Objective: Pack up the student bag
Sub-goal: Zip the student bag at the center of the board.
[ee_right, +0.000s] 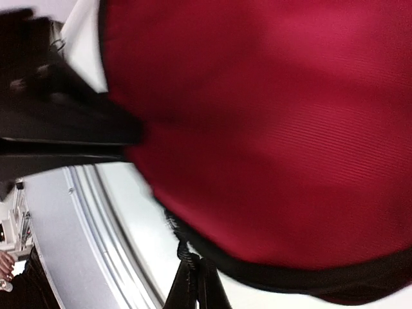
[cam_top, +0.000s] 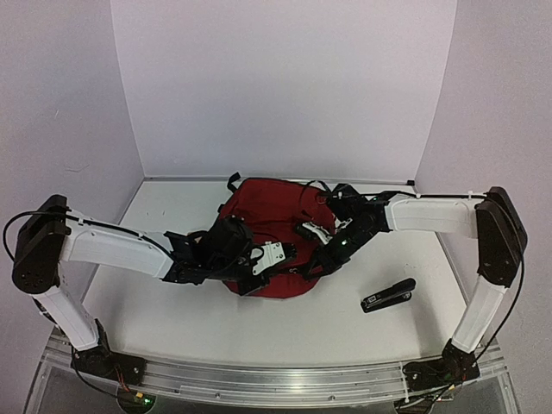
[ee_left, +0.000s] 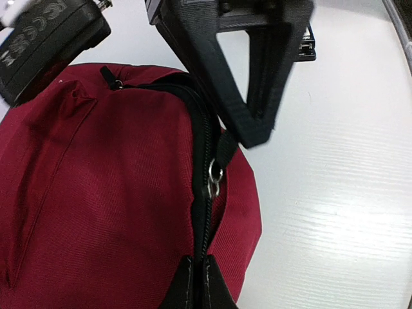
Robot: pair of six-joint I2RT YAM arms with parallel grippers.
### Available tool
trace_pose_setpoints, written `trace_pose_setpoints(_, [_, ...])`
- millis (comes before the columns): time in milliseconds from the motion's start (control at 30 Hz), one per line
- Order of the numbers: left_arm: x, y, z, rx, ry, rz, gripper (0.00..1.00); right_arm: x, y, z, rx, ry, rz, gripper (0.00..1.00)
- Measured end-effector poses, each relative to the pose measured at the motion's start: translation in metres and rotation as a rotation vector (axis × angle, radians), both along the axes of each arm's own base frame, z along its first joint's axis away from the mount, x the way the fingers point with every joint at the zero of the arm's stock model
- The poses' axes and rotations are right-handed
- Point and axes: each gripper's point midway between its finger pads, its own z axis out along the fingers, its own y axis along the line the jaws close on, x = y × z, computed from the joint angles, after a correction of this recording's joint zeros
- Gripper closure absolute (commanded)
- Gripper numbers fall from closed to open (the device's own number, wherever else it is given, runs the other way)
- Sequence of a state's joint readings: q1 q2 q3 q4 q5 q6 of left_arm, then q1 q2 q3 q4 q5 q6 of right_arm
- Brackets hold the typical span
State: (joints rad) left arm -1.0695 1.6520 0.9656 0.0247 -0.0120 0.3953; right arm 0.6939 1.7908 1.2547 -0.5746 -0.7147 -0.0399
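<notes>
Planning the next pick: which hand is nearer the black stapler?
Right. The right hand grips the bag left of the stapler; the left hand is farther left.

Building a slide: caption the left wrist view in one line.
Left claw pinched shut on the zipper seam of the red student bag, pull ring just ahead.

student bag [ee_right: 270, 116] blurred in right wrist view, cropped at edges

I work in a robotics lab cell, not a home. My white table [cam_top: 172, 319] is boxed in by plain white panels [cam_top: 285, 86] behind it and at both sides. An aluminium rail [cam_top: 276, 379] runs along the table's near edge, carrying my left arm [cam_top: 103, 246] and right arm [cam_top: 431, 214], with cables [cam_top: 521, 285] trailing.
</notes>
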Motion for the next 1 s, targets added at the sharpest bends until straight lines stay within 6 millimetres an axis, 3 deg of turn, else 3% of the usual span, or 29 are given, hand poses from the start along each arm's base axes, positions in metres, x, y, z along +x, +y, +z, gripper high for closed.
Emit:
trace_pose_setpoints(233, [-0.005,0.012,0.006,0.003,0.002,0.021,1.0,0.039,-0.046,-0.006,-0.044,-0.016,-0.091,1.0])
trace_pose_setpoints(400, [-0.009,0.012,0.003,0.014,0.011,0.025,1.0,0.073,-0.063,-0.014,-0.074,-0.033,-0.133,1.0])
trace_pose_setpoints(567, [-0.011,0.013,0.004,0.015,0.004,0.029,1.0,0.103,-0.071,-0.028,-0.104,-0.044,-0.151,1.0])
trace_pose_setpoints(867, [-0.012,0.017,0.003,0.003,0.004,0.051,1.0,0.135,-0.067,-0.048,-0.13,-0.019,-0.164,1.0])
trace_pose_setpoints(1000, [-0.013,0.018,0.001,0.006,0.006,0.054,1.0,0.149,-0.082,-0.053,-0.152,-0.019,-0.209,1.0])
